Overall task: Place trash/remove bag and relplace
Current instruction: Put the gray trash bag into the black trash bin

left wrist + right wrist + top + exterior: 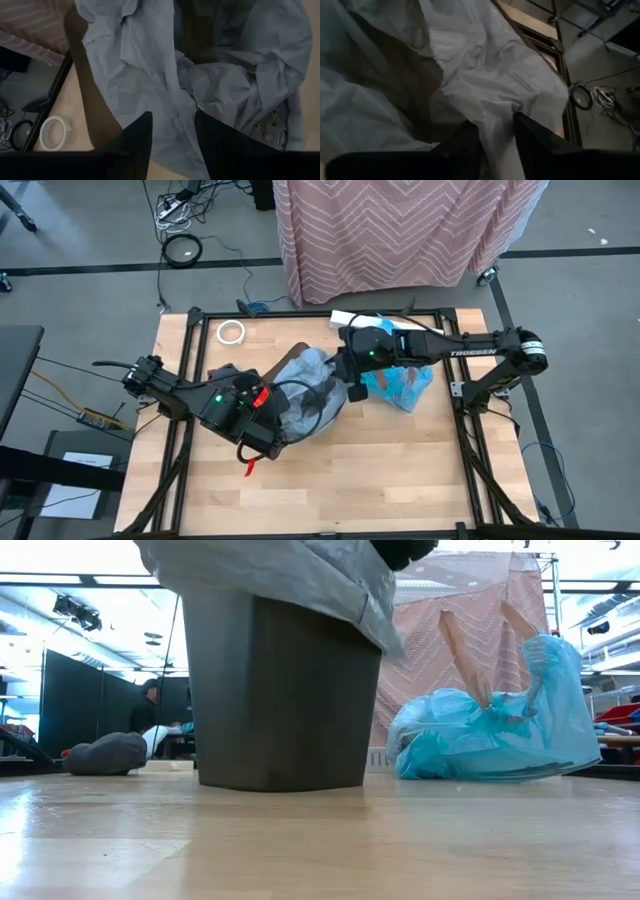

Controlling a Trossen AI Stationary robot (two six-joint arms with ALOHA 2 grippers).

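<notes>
A dark bin [270,690] stands upright mid-table with a grey bag [305,385] draped loosely over its top [290,580]. My left gripper [272,412] is at the bin's near-left side, part open around the bag's film [150,75]. My right gripper [346,380] is at the bin's right side, still closing on the grey bag [485,75]. A bulging blue bag [402,380] rests on the table just right of the bin [490,730]. The trash is hidden from view. My left gripper has a bunched stretch of the grey bag's film [171,127] between its two fingers, which slant down from the table's left. The film runs slack from there up over the bin. My right gripper has a crumpled fold of the bag [496,117] between its two fingers, still closing and slanting down from the table's right. The film spreads loose beyond them toward the bin's mouth.
A white tape ring [232,332] lies at the far left of the table, also seen in the left wrist view [54,132]. A dark grey lump [105,753] sits left of the bin. A white box [345,317] lies at the far edge. Bare wood lies toward the near edge.
</notes>
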